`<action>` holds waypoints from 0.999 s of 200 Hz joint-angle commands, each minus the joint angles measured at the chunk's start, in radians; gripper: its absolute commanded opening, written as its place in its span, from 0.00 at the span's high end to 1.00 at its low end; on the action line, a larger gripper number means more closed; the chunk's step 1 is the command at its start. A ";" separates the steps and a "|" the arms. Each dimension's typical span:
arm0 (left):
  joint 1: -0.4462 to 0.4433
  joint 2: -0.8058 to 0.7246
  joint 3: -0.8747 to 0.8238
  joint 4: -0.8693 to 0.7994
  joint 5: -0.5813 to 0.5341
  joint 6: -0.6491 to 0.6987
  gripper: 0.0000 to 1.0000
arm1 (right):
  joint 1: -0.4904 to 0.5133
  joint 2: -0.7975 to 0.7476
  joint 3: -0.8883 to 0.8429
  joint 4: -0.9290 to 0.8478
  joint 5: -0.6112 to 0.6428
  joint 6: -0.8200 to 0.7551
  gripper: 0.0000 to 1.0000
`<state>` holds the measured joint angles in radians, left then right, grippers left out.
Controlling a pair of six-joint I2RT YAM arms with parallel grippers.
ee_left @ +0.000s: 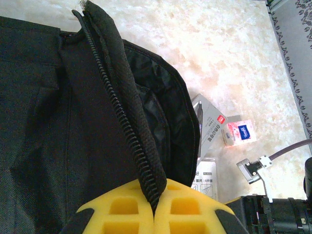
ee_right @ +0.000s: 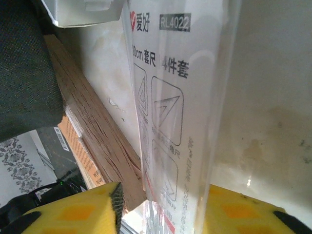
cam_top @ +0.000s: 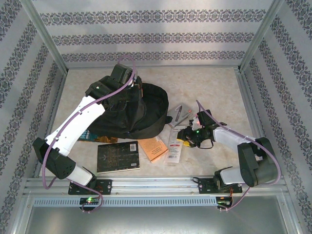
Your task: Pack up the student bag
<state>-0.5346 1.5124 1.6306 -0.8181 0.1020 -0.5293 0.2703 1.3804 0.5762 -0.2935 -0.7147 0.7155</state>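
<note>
Pinching the zip edge (ee_left: 122,112) of the bag (cam_top: 146,114) with my left gripper (ee_left: 155,207). The pads are squeezed tight on that black flap at the bottom middle of the wrist view, no gap at all. From above, the bag sits left of center on the table (cam_top: 219,87), with that gripper at its upper rim.

My right gripper (ee_right: 163,195) is down at the ruler pack (ee_right: 170,97), right of center in the overhead frame. The fingers are partway apart and straddle the clear pack. There's a sliver of gap at the left-of-frame pad (ee_right: 97,204), and I can't tell if the other one touches.

An orange book (cam_top: 155,148) lies just beside the pack and a black book (cam_top: 118,157) is left of that, both below the bag in the overhead frame.
</note>
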 commanded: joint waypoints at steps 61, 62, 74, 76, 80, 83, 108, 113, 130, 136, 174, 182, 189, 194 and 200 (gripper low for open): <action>0.007 -0.024 0.002 0.033 0.004 -0.001 1.00 | 0.055 0.077 0.032 0.082 -0.030 0.027 0.82; 0.007 -0.024 0.002 0.033 0.004 -0.001 1.00 | 0.055 0.076 0.032 0.080 -0.029 0.026 0.82; 0.007 -0.024 0.003 0.033 0.004 -0.001 1.00 | 0.056 0.069 0.037 0.049 -0.001 0.016 0.87; 0.006 -0.024 0.003 0.033 0.003 0.000 1.00 | 0.056 0.066 0.037 0.044 0.005 0.014 0.87; 0.007 -0.024 0.003 0.033 0.003 0.000 1.00 | 0.056 0.060 0.037 0.031 0.018 0.012 0.88; 0.006 -0.026 0.004 0.033 0.001 0.000 1.00 | 0.055 0.053 0.036 0.025 0.028 0.012 0.89; 0.007 -0.026 0.008 0.030 -0.005 0.005 1.00 | 0.027 -0.014 0.025 -0.073 0.116 0.018 0.96; 0.006 -0.026 0.008 0.030 -0.006 0.005 1.00 | 0.022 -0.030 0.021 -0.097 0.138 0.024 0.96; 0.007 -0.026 0.014 0.030 -0.007 0.006 1.00 | 0.015 -0.089 0.008 -0.148 0.185 0.052 0.97; 0.007 -0.025 0.015 0.030 -0.008 0.008 1.00 | 0.015 -0.108 0.007 -0.170 0.202 0.064 0.97; 0.006 -0.023 0.027 0.028 -0.008 0.011 1.00 | 0.012 -0.210 0.043 -0.330 0.300 0.074 1.00; 0.006 -0.023 0.030 0.028 -0.008 0.013 1.00 | 0.013 -0.229 0.057 -0.363 0.320 0.076 1.00; 0.006 -0.023 0.032 0.025 -0.010 0.013 1.00 | 0.012 -0.248 0.071 -0.388 0.340 0.076 1.00; 0.005 -0.026 0.033 0.025 -0.011 0.014 1.00 | 0.012 -0.262 0.082 -0.402 0.349 0.074 1.00; 0.006 -0.027 0.034 0.023 -0.014 0.014 1.00 | 0.011 -0.276 0.100 -0.421 0.357 0.069 1.00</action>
<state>-0.5346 1.5124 1.6314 -0.8185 0.1009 -0.5285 0.2897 1.1610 0.6083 -0.5850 -0.4480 0.7807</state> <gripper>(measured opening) 0.053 0.110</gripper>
